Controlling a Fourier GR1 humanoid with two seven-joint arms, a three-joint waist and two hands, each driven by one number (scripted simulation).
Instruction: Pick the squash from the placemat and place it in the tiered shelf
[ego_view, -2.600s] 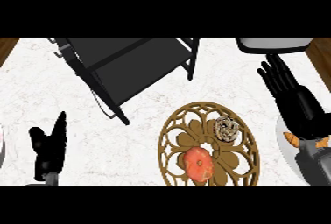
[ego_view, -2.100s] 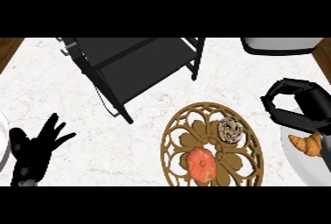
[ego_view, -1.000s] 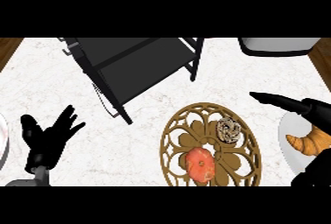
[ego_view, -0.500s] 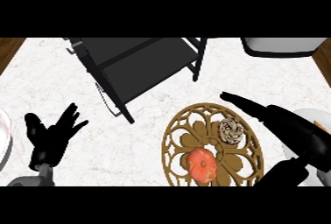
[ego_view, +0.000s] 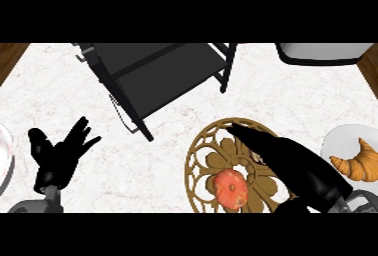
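Note:
An orange-red squash (ego_view: 231, 187) lies on the round brown openwork placemat (ego_view: 203, 162) at the lower middle of the counter. My right hand (ego_view: 288, 162) stretches over the placemat from the lower right, fingers straight and open, just right of and above the squash. It covers a small speckled object on the mat. The black tiered shelf (ego_view: 151, 75) stands at the upper middle, seen from above. My left hand (ego_view: 59, 152) rests open at the lower left, fingers up.
A white plate (ego_view: 341, 147) with a croissant (ego_view: 358, 162) sits at the right edge. A light grey, black-edged, straight-sided object shows at the top right, a white rim (ego_view: 4, 160) at the left edge. Wooden strips border the marble counter.
My right hand has swung left from the right edge over the placemat, fingers straightened, and now covers the speckled object. The left hand has risen slightly. The squash has not moved.

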